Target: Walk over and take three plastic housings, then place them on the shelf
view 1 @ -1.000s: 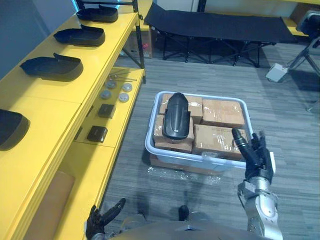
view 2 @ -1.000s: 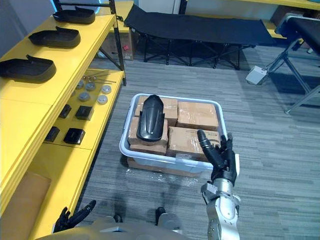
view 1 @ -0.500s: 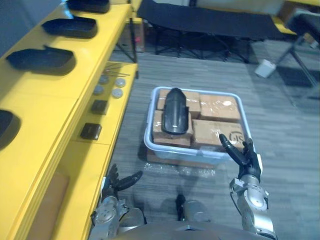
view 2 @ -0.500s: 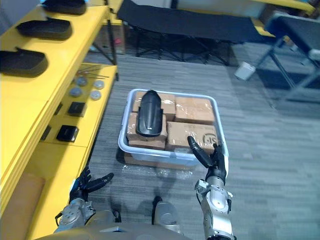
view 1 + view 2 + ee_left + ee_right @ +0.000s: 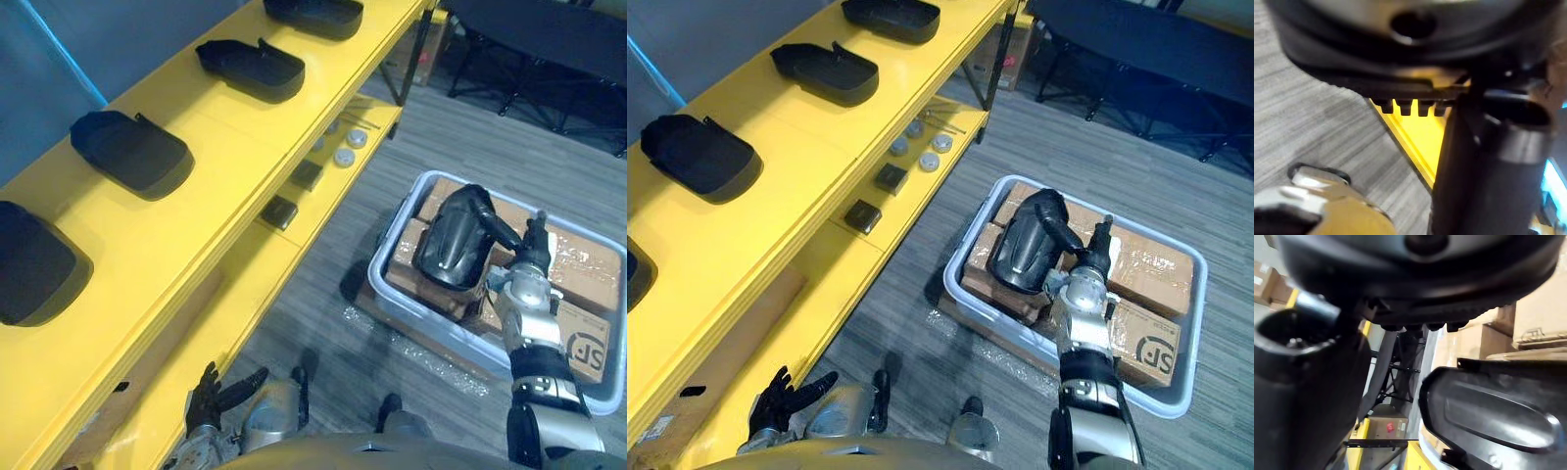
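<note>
The right hand [image 5: 530, 269] is open, fingers straight, one dark finger lying across the top end of the black plastic housing [image 5: 453, 242] just ahead of its palm, on cardboard boxes [image 5: 588, 264] in the white bin [image 5: 431, 326]; the left hand [image 5: 209, 391] hangs low, fingers loosely spread

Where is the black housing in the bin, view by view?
Left eye view: housing, right of centre, on the cardboard boxes in the white bin.
Right eye view: housing, just right of centre, same bin.
Right wrist view: housing, close, past the robot hand.
Shared landmark: the cardboard boxes.
</note>
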Controlling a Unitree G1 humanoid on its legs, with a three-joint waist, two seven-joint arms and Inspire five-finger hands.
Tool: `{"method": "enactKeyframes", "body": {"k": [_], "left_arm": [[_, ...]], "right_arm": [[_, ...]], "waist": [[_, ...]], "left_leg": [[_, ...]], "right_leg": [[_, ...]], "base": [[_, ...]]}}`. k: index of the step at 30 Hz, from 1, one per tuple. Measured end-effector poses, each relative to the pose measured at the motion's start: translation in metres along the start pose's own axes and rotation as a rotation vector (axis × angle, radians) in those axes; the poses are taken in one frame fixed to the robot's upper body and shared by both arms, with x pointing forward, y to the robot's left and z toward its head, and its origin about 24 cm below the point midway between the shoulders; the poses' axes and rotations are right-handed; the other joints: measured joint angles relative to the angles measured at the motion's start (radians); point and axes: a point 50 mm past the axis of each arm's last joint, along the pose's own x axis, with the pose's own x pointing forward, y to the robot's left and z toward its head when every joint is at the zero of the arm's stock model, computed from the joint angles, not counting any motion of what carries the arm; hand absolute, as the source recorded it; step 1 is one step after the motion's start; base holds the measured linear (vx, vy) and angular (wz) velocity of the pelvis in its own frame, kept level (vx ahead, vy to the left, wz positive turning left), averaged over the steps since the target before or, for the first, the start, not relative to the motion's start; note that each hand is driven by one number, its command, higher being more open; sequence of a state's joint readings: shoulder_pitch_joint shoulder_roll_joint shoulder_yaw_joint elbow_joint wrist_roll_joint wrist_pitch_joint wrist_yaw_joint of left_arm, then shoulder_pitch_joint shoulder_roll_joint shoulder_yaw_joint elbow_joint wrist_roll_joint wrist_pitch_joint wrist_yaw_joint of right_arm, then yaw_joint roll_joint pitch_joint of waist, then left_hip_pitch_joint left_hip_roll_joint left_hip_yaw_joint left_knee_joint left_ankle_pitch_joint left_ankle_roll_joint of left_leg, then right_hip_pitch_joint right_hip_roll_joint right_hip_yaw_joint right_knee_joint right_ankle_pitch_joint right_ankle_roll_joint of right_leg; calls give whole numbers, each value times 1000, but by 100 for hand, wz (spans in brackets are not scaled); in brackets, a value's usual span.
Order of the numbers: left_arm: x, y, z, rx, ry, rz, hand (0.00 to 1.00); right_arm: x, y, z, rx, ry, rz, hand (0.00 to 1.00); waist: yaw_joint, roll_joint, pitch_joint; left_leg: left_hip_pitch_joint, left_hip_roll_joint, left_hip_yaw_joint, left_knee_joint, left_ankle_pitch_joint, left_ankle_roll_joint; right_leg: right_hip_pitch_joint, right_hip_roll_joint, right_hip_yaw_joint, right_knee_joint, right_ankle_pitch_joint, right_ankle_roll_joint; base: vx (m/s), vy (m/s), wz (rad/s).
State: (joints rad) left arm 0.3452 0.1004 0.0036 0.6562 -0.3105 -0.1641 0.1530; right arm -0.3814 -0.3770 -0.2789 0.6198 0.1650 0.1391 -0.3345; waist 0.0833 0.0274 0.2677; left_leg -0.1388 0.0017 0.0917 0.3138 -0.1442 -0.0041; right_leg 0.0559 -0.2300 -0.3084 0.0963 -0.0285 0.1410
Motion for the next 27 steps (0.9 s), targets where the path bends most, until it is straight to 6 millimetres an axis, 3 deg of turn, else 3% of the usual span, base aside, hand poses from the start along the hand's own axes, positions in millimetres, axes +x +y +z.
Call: {"method": "enactKeyframes", "body": {"k": [5,10,14,27], "left_arm": [[5,-4,9,-45,-19,-15,100],[8,-9,16,-51,-48,-52,100],[8,-13,18,-46,-62,-75,100],[9,-20,31,-26,-114,-123,100]], "right_arm": [[16,-15,6,-98,83,-48,100],[29,-31,31,-143,93,-161,100],[32,-41,44,-164,81,-248,100],[43,-39,75,-295,54,-191,100]], "waist": [[2,6,70],[3,30,126],[9,37,134],[24,47,180]], "left_leg": [[-40,-13,-2,55,-12,15],[-87,-8,-10,99,-19,27],[-98,-7,-10,100,-15,33],[-101,-2,5,94,-13,35]], "right_leg": [[-18,-14,2,14,9,15],[-43,-10,-2,27,10,15],[-54,-10,-1,30,10,14],[-73,-8,12,29,14,20]], "base": [[-59,80,4],[-99,36,4],[-34,12,1],[5,0,-3]]}}
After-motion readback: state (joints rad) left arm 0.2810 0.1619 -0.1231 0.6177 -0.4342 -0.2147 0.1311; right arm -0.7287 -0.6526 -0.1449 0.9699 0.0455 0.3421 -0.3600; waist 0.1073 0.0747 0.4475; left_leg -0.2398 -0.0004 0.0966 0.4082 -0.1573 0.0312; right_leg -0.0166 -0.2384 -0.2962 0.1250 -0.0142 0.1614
